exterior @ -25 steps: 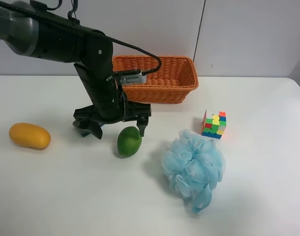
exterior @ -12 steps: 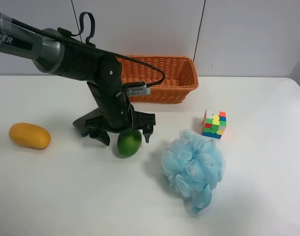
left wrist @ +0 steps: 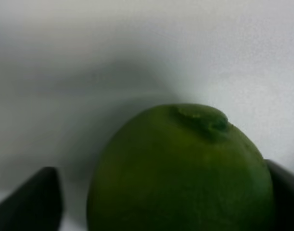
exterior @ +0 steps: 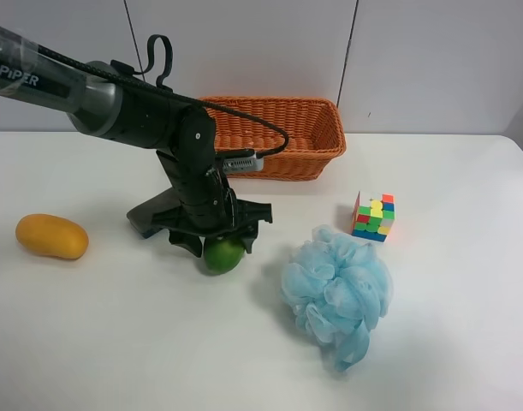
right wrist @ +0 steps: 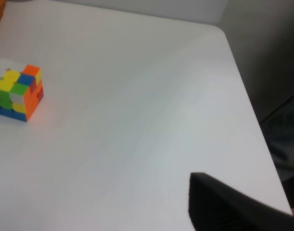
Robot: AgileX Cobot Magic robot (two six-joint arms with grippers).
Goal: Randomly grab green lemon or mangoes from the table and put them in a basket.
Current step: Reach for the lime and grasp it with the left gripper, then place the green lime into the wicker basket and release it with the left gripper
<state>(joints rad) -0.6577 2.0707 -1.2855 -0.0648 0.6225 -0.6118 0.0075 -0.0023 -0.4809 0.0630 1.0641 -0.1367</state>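
Observation:
The green lemon (exterior: 224, 255) lies on the white table (exterior: 133, 342) in front of the basket (exterior: 282, 160). My left gripper (exterior: 220, 243), on the arm at the exterior high view's left, is open and lowered over the lemon, one finger on each side. In the left wrist view the lemon (left wrist: 180, 168) fills the space between the two dark fingers (left wrist: 36, 199). The yellow-orange mango (exterior: 51, 236) lies at the far left, apart from the gripper. The right wrist view shows a dark part of my right gripper (right wrist: 223, 207) over the table, with the puzzle cube at the left.
A blue mesh bath sponge (exterior: 338, 291) lies right of the lemon. A coloured puzzle cube (exterior: 373, 217) stands beyond it and also shows in the right wrist view (right wrist: 16, 94). The table's edge (right wrist: 243, 91) runs close by in that view.
My left gripper has come down and toward the lemon, from behind and beside it to straddling it. The lemon, the mango and the other things have not moved.

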